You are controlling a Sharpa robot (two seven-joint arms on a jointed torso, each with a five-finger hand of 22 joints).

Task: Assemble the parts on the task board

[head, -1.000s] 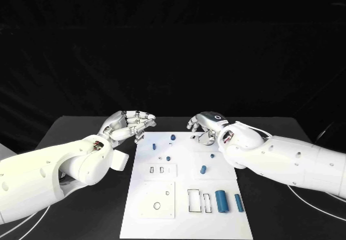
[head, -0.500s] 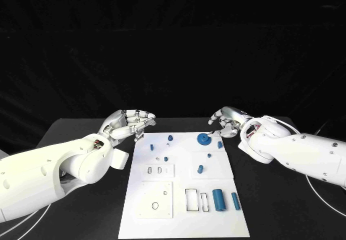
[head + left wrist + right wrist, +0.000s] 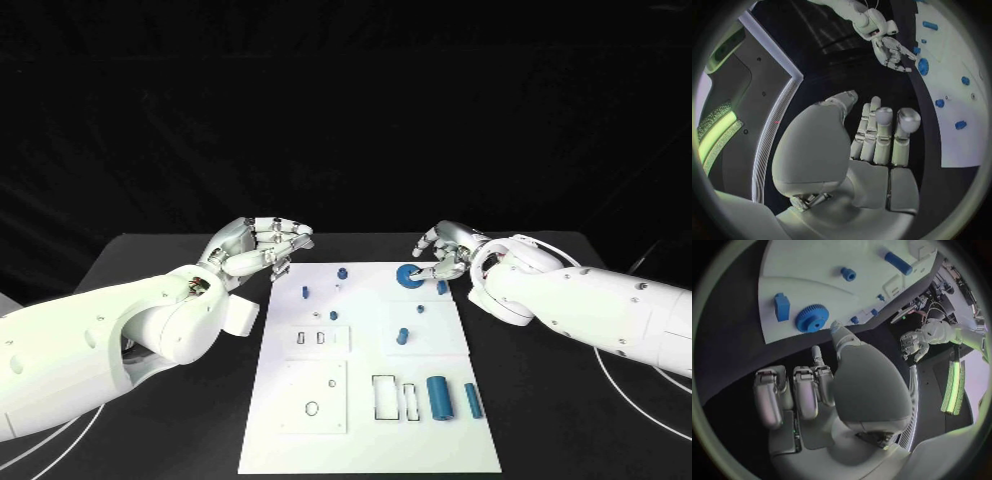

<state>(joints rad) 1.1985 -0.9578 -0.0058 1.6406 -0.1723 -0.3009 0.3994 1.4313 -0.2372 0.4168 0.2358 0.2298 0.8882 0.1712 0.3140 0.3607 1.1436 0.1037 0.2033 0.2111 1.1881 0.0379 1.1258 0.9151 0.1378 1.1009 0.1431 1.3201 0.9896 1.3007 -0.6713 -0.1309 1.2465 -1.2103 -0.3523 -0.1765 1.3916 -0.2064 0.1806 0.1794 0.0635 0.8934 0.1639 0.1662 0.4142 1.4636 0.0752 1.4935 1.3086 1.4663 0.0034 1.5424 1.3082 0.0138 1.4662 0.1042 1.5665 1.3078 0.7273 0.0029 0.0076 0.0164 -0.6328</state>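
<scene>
- The fingers of the right hand are seen curled loosely with nothing between them; in the right wrist view they are apart from the blue gear, which lies just beyond their tips.
- The fingers of the left hand are loosely curled and part open, and nothing is gripped by them.
- The gear is judged to be seated at the far end of the white board, just beside the right fingertips, so that step appears done.
- A small blue block is seen beside the gear, and a short blue peg a little further from the fingers; whether they are fully seated cannot be told.
- More small blue pieces are found between the two hands: one peg and another nearer the left fingers, and a piece further down the board.
- Well away from both sets of fingers, at the near end of the board, a large blue cylinder and a thin blue rod are left lying loose beside an unfilled rectangular slot.
- Further slots, a pair of small ones and an oval hole, are not filled.
- The task is judged to be partly done, with the near-end parts yet to be placed.
</scene>
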